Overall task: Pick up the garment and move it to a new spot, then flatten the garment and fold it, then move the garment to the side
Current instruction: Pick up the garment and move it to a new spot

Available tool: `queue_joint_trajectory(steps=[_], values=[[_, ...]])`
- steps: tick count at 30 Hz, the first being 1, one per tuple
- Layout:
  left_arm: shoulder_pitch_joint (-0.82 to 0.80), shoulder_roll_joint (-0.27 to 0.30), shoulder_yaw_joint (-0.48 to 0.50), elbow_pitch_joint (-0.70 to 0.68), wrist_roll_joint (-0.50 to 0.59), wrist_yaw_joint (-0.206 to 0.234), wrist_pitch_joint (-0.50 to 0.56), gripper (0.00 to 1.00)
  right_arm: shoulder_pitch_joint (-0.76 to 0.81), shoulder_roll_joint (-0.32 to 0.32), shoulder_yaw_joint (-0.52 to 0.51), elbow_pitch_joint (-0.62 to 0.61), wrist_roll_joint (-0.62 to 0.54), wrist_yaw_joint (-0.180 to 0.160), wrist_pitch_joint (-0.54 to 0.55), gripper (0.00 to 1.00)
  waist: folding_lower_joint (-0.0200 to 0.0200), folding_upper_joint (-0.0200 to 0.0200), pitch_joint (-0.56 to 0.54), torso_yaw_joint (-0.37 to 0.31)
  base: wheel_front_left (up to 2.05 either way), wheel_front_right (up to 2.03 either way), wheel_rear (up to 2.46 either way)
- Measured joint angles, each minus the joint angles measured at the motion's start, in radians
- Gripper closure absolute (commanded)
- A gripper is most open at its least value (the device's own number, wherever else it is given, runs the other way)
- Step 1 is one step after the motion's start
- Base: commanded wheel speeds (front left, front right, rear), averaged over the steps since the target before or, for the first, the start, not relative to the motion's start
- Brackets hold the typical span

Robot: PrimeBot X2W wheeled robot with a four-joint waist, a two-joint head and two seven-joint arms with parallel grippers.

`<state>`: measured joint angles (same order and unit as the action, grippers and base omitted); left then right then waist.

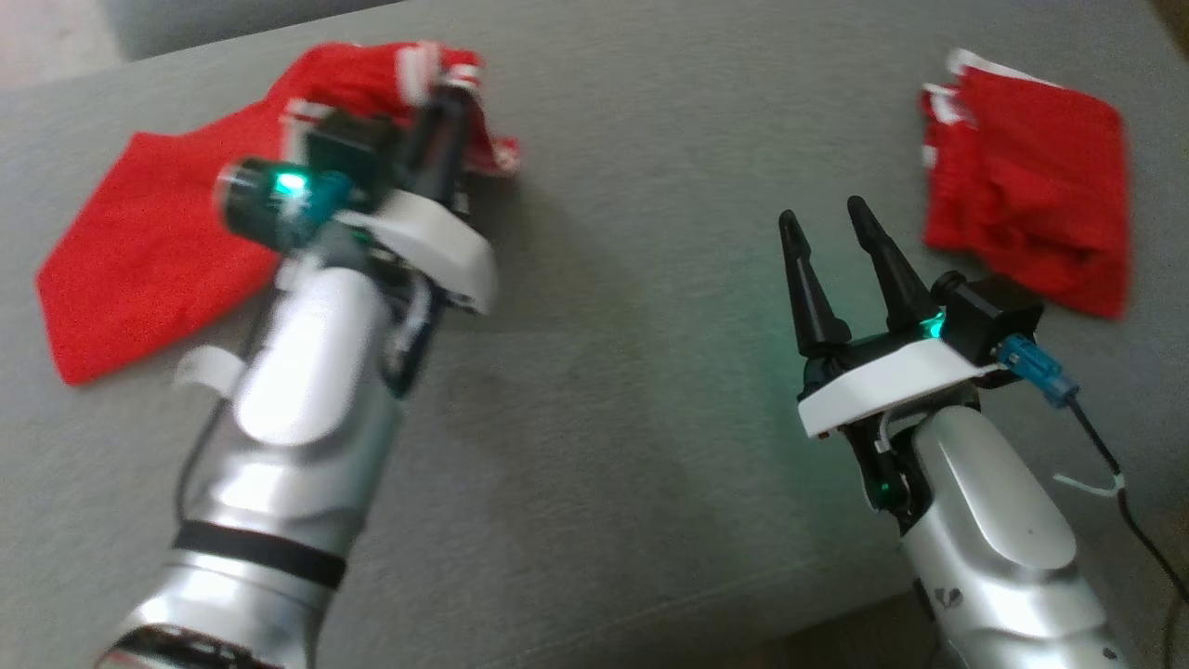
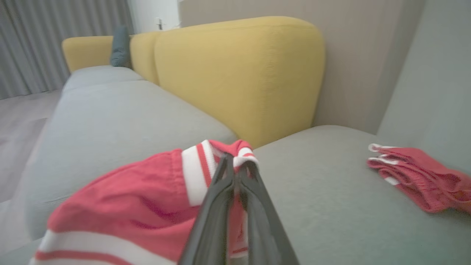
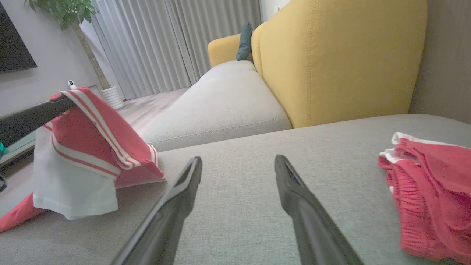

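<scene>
Red striped hem was what the left gripper [image 2: 235, 163] had pinched, fingers tight together on the white-banded edge of the garment [image 1: 139, 251]. That edge was lifted a bit off the seat and bunched up around the fingertips. From there the rest of the cloth trailed down and away toward the robot's left, spread fairly flat on the grey sofa cushion [image 1: 604, 418]. From the right wrist view you could see a white panel of it hanging under the clamped part, its lower edge at the cushion.

The right gripper [image 1: 825, 218] had its two fingers spread wide with nothing between them. It hovered over bare cushion, well apart from the garment and off to its right.

Further out on the robot's right, a second red garment [image 1: 1031, 214] lay in a folded heap on the same cushion, just beyond the right gripper's tips but not touching them. A yellow backrest [image 2: 239, 73] ran along behind the seat.
</scene>
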<state>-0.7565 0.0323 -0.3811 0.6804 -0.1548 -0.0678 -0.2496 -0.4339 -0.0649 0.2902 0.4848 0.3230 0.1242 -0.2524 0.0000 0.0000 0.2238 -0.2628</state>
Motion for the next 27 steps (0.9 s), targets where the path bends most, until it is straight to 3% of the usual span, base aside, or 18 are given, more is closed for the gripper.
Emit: queue_joint_trajectory(steps=[8,9,10,17,27], values=[[0.038,-0.001,-0.274,-0.063,-0.212,0.108,0.000,1.00,0.021,0.001,-0.003,-0.007,0.019,0.000,0.000,0.00,0.0000,0.0000,0.017,-0.091,0.00,0.00,0.00],[0.044,-0.001,-0.290,-0.062,-0.223,0.123,0.000,0.64,0.025,0.001,-0.007,-0.007,0.019,0.000,0.000,0.00,0.0000,0.0000,0.018,-0.090,0.00,0.00,0.00],[0.052,-0.001,-0.295,-0.061,-0.231,0.133,0.000,0.00,0.029,0.001,-0.011,-0.007,0.019,0.000,0.000,0.00,0.0000,0.0000,0.018,-0.086,0.00,0.00,0.00],[0.146,0.001,-0.273,-0.069,-0.244,0.179,0.000,0.00,0.035,0.002,-0.016,-0.002,0.009,0.000,0.000,0.00,0.0000,0.0000,0.008,-0.020,0.00,0.00,0.00],[0.411,0.005,-0.036,-0.184,-0.176,0.205,0.000,0.00,0.045,0.003,0.010,0.013,-0.003,0.000,0.000,0.00,0.0000,0.0000,-0.041,0.113,0.00,0.00,0.00]])
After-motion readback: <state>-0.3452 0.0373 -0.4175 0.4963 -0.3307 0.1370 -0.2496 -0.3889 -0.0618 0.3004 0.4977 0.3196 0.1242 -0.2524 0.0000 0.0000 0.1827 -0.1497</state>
